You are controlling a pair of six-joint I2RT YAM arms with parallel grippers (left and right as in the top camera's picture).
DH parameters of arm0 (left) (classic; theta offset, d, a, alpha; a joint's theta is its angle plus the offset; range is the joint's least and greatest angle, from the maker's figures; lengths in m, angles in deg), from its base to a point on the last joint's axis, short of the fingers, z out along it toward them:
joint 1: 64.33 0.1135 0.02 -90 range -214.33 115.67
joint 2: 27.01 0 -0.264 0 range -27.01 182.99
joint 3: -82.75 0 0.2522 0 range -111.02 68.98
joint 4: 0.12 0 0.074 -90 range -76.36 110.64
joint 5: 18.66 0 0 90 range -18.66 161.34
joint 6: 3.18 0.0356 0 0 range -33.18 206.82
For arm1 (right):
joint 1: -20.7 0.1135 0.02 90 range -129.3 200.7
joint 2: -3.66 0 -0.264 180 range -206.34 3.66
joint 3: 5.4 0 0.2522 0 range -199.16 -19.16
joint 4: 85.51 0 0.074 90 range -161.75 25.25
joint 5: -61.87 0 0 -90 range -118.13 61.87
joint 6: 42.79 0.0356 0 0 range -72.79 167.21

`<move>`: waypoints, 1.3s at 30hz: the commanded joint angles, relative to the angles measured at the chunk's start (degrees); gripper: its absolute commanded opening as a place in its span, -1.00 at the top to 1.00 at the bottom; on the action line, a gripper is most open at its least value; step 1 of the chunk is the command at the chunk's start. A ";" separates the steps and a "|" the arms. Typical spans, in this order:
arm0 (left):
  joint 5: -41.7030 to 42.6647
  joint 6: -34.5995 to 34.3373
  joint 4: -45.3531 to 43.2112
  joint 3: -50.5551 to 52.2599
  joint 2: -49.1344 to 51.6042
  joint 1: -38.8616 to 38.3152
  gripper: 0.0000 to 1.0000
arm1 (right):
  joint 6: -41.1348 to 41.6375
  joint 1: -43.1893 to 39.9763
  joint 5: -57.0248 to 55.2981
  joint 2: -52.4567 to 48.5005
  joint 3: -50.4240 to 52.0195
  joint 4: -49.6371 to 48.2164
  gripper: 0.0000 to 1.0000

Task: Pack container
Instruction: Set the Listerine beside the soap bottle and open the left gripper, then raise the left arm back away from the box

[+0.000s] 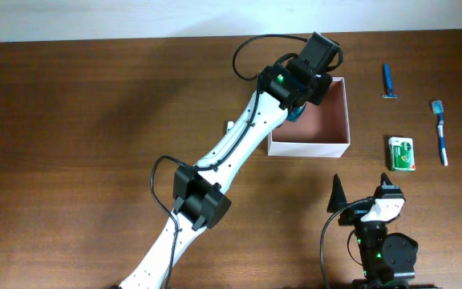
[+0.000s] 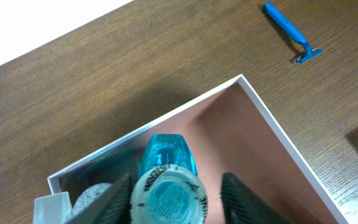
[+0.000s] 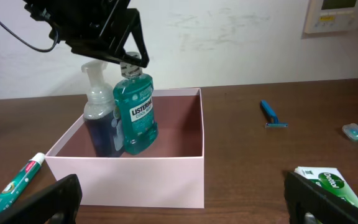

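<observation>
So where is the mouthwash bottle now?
Right wrist view: the mouthwash bottle stands upright inside the container, just right of the pump bottle, under the left gripper.

White-walled container (image 1: pixel 310 148) with pinkish-brown inside, teal mouthwash bottle (image 3: pixel 135 115), blue razor (image 1: pixel 388 82).

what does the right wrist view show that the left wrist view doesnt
Only right wrist: the green-and-white toothpaste tube lying on the wooden table beside the white-walled square container, plus the teal mouthwash bottle seen side-on, label readable. Only left wrist: a top-down look at that bottle's round cap, with the left gripper straddling it and a gap on one side. Both: the container with its pinkish-brown inside, the bottle standing in it, and the blue plastic razor on the table.
</observation>
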 commanded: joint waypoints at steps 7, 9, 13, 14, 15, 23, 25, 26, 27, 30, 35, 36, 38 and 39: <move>4.42 3.15 0.24 -10.60 -3.96 0.68 -0.08 | -0.46 0.48 0.11 0.33 0.26 0.31 -0.98; 4.33 4.28 0.85 -12.55 -5.75 0.68 -0.09 | -0.44 0.48 0.11 0.33 0.26 0.31 -0.97; -1.46 4.61 5.38 -15.52 -10.71 1.68 -0.19 | -0.46 0.48 0.11 0.33 0.26 0.31 -0.97; -3.69 4.63 6.71 -15.52 -11.85 2.25 -0.20 | -0.46 0.48 0.11 0.33 0.26 0.28 -0.98; -5.62 4.61 8.02 -15.52 -12.94 2.93 -0.25 | -0.46 0.48 0.11 0.33 0.26 0.31 -0.98; -10.12 3.98 17.55 -15.50 -16.96 11.87 -0.99 | -0.46 0.48 0.11 0.33 0.26 0.31 -0.98; -10.12 1.22 20.04 -15.37 -16.92 14.97 -0.99 | -0.46 0.48 0.11 0.33 0.26 0.31 -0.98; -10.10 -0.85 21.46 -15.02 -16.92 16.85 -0.99 | -0.46 0.48 0.11 0.33 0.26 0.31 -0.98; -10.10 -2.84 22.60 -14.58 -16.92 18.40 -0.99 | -0.46 0.48 0.11 0.33 0.26 0.31 -0.98; -10.03 -8.85 26.18 -13.22 -16.81 23.15 -0.99 | -0.46 0.48 0.11 0.33 0.26 0.31 -0.98; -4.17 -11.78 30.18 -7.45 -16.76 30.32 -0.99 | -0.48 0.48 0.04 0.33 0.26 0.31 -0.98; -3.17 -11.78 30.34 -6.40 -16.76 30.99 -0.99 | -0.48 0.48 -0.22 0.33 0.26 0.31 -0.98; -0.90 -11.78 30.69 -4.13 -16.76 32.35 -0.99 | -0.46 0.48 -0.57 0.33 0.26 0.33 -0.98; -0.24 -11.78 30.84 -3.15 -16.76 32.76 -0.99 | -0.46 0.48 -0.57 0.33 0.26 0.33 -0.98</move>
